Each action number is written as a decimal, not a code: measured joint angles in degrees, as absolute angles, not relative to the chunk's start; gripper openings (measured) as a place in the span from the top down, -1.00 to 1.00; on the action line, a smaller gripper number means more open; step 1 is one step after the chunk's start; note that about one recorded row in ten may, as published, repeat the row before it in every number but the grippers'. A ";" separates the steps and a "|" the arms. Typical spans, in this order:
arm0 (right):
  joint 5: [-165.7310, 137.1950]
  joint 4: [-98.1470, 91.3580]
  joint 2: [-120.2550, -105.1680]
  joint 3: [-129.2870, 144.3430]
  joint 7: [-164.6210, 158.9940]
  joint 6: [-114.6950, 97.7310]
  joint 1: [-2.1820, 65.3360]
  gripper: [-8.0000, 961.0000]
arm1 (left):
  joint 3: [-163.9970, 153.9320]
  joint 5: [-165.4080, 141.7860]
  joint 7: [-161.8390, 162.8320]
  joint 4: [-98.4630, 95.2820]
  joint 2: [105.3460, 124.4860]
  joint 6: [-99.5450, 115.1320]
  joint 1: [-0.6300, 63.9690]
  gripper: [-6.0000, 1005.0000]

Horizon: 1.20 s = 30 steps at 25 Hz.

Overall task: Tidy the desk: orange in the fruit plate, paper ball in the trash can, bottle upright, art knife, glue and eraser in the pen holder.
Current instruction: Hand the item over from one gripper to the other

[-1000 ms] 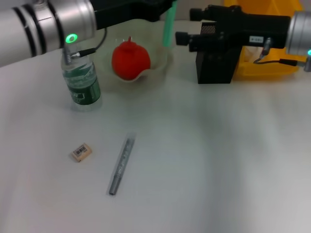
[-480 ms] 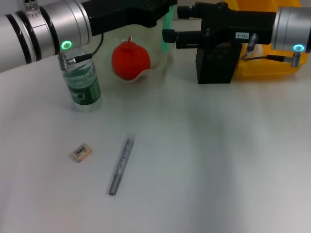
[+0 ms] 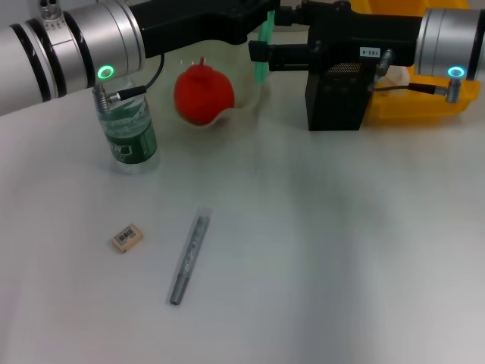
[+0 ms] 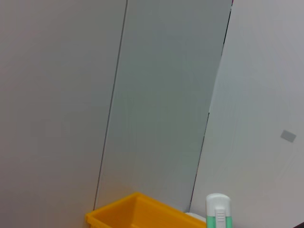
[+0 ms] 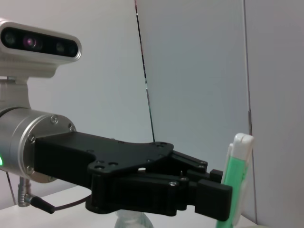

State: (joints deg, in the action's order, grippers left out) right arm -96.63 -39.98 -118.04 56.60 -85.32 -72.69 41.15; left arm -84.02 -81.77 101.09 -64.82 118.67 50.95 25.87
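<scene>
A white desk fills the head view, with both robot arms reaching in along the top edge. The left gripper, top centre, is closed on a green and white glue stick, held upright; the right wrist view shows its black fingers clamped on the stick's lower part. The right gripper comes in from the upper right and its tip sits just beside the glue stick; its jaws are open. Below the left arm, in the upper middle, a red-orange orange rests in a pale green fruit plate. To its left a clear bottle with a green label stands upright. Right of the plate stands the black mesh pen holder, partly covered by the right arm, and behind it at the upper right is the yellow trash can. In the lower left a small tan eraser lies flat, and just to its right a grey art knife lies nearly lengthwise toward the viewer
</scene>
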 joint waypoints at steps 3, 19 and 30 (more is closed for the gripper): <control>-96.79 -39.84 -118.14 56.89 -85.28 -72.46 41.29 -0.63 | -84.01 -81.76 101.04 -64.75 118.66 50.94 25.91 0.57; -97.17 -40.21 -118.71 59.49 -86.07 -76.85 37.83 -0.63 | -85.28 -81.66 98.90 -67.64 118.68 52.90 18.08 0.56; -99.37 -41.20 -118.90 59.99 -86.88 -80.37 34.78 -0.63 | -89.14 -79.68 98.22 -71.20 118.77 53.00 12.55 0.56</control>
State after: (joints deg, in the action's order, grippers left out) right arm -99.37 -41.20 -118.90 59.99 -86.88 -80.37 34.78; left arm -89.14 -79.68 98.22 -71.20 118.77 53.00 12.55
